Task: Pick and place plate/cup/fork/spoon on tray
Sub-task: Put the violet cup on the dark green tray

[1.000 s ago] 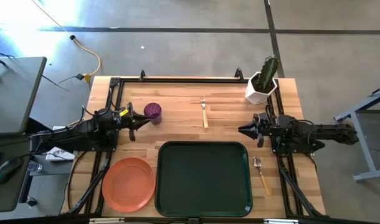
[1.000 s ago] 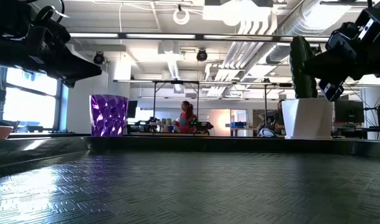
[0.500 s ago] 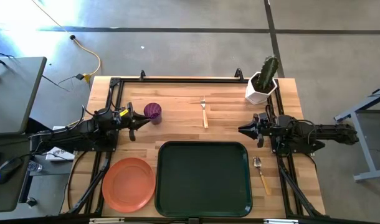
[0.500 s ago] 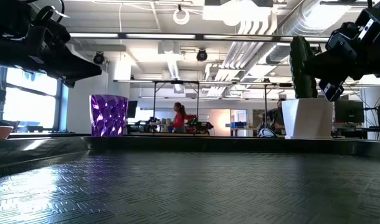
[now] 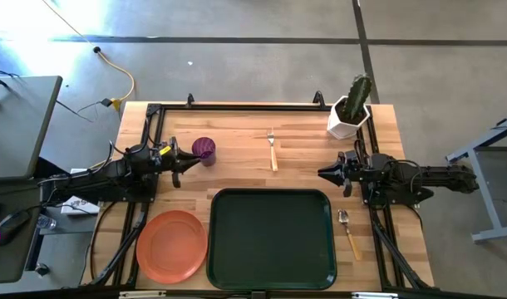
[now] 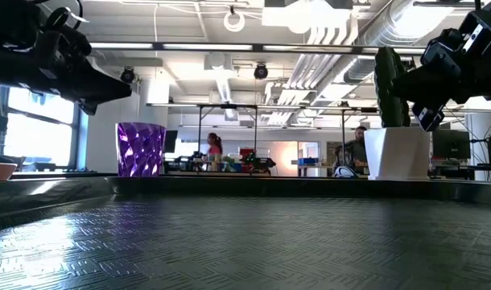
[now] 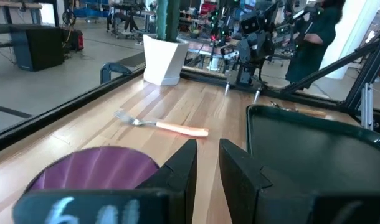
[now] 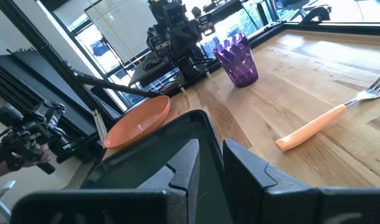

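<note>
Currently: cup [image 5: 204, 149] upright on counter [image 5: 303, 158], just ahead of left gripper [image 5: 187, 162], the nearer arm; right gripper [image 5: 323, 174] well apart. Both jaws narrowly parted, holding nothing. Tray [image 5: 270, 237] bare.

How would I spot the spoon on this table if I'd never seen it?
Find the big dark green tray at the table's near edge. Just off its right side, on the bare wood below the right gripper, lies the spoon. Its silver oval bowl sets it apart from the tined fork lying beyond the tray.
</note>
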You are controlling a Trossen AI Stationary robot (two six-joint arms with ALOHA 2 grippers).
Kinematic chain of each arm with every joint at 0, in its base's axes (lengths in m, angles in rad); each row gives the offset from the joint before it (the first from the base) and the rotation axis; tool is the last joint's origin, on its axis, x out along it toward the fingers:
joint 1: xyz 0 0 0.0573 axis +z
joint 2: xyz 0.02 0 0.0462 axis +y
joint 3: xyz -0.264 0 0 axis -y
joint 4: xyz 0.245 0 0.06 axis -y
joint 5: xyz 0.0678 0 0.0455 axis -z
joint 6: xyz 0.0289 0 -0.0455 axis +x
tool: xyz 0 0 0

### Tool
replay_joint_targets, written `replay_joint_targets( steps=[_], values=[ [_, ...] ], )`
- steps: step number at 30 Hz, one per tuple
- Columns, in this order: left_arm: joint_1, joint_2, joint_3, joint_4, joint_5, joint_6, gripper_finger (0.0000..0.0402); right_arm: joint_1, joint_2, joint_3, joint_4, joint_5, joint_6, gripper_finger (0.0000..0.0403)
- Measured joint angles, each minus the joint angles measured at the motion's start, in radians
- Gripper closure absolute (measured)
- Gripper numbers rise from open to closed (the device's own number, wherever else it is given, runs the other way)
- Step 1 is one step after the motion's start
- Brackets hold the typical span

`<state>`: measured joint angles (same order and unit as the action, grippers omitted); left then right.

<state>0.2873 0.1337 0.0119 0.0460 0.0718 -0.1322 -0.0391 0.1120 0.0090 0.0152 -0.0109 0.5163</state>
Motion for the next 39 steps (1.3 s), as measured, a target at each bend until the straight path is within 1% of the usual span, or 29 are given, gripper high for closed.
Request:
replay_joint_targets(
  steps=[6, 13, 19, 22, 25, 28, 31, 34, 39],
  values=[
    [0.0, 0.0, 0.0, 0.113, -0.004, -0.091, 0.0346, 0.0, 0.0, 0.0, 0.0, 0.0, 0.0, 0.0339],
    [0.0, 0.0, 0.0, 0.181, -0.005, -0.079, 0.0346, 0.0, 0.0, 0.0, 0.0, 0.0, 0.0, 0.0339],
    [0.0, 0.0, 0.0, 0.257, -0.017, -0.1, 0.0346, 0.0, 0.0, 0.0, 0.0, 0.0, 0.0, 0.0339],
    [0.0, 0.0, 0.015, 0.268, -0.052, -0.096, 0.0346, 0.0, 0.0, 0.0, 0.0, 0.0, 0.0, 0.0339],
    [0.0, 0.0, 0.031, 0.275, -0.058, -0.076, 0.0346, 0.0, 0.0, 0.0, 0.0, 0.0, 0.0, 0.0339],
    [0.0, 0.0, 0.033, 0.318, -0.059, -0.074, 0.0346, 0.0, 0.0, 0.0, 0.0, 0.0, 0.0, 0.0339],
    [-0.001, 0.0, 0.034, 0.351, -0.09, -0.074, 0.0346, 0.0, 0.0, 0.0, 0.0, 0.0, 0.0, 0.0339],
    [0.0, 0.0, 0.034, 0.337, -0.12, -0.074, 0.0346, 0.0, 0.0, 0.0, 0.0, 0.0, 0.0, 0.0339],
    [0.0, 0.001, 0.034, 0.349, -0.122, -0.096, 0.0346, 0.0, 0.0, 0.0, 0.0, 0.0, 0.0, 0.0339]
  ],
)
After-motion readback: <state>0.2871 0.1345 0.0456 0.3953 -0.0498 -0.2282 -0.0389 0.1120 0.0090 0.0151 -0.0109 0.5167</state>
